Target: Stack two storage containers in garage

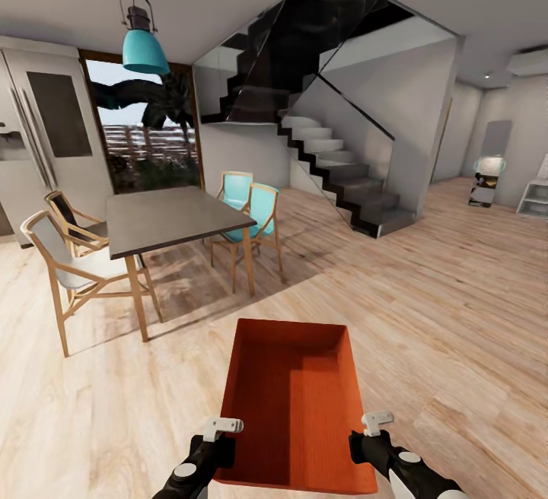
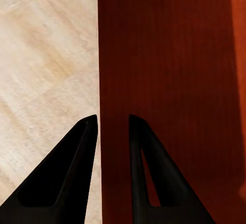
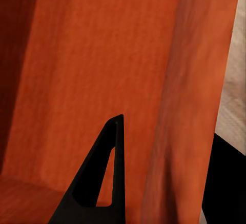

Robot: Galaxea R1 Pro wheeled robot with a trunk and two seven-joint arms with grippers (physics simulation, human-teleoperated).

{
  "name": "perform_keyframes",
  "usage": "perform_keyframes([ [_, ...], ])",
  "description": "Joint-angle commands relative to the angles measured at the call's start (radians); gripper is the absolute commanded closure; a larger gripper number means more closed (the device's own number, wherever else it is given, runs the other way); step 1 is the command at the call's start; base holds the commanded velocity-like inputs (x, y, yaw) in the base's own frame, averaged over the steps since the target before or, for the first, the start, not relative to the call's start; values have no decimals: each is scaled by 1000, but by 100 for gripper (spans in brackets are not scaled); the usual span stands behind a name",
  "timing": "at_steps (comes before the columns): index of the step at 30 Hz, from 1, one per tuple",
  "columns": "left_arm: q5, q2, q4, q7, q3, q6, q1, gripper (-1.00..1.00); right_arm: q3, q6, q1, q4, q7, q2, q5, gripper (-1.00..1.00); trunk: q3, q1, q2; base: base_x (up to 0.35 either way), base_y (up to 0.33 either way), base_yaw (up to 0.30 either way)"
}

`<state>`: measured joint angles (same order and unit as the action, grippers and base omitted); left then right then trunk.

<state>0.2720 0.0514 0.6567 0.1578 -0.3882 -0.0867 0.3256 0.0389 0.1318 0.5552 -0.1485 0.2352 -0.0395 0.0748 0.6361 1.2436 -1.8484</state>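
One orange-red storage container (image 1: 293,400) hangs low in front of me over pale wood-plank flooring (image 1: 457,316), held level between both arms. My left gripper (image 1: 221,438) is shut on its left wall; the left wrist view has that wall (image 2: 99,55) running between the two dark fingers (image 2: 82,147). My right gripper (image 1: 367,435) is shut on the right wall (image 3: 189,106), with one finger (image 3: 110,167) inside the bin. The bin is empty. The second container is out of view.
A dark-topped dining table (image 1: 171,217) with wooden chairs (image 1: 72,271) and two turquoise chairs (image 1: 255,214) stands ahead left. A staircase (image 1: 342,172) rises ahead with a glass side. A refrigerator (image 1: 34,134) is at far left. Open plank floor stretches right toward a white shelf (image 1: 535,198).
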Motion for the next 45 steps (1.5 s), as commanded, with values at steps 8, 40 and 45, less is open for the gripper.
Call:
perform_keyframes([
  [8, 6, -1, 1, 17, 5, -5, 1, 100, -14, 22, 0, -2, -4, 1, 0, 100, 0, 0, 0, 0, 0, -21],
  [40, 6, -2, 1, 17, 5, -5, 1, 100, -14, 23, 0, -2, -2, 0, 0, 100, -39, 0, 0, 0, 0, -210],
  [45, 6, -2, 1, 17, 5, -5, 1, 100, -14, 23, 0, -2, -2, 0, 0, 100, -46, 0, 0, 0, 0, -215],
])
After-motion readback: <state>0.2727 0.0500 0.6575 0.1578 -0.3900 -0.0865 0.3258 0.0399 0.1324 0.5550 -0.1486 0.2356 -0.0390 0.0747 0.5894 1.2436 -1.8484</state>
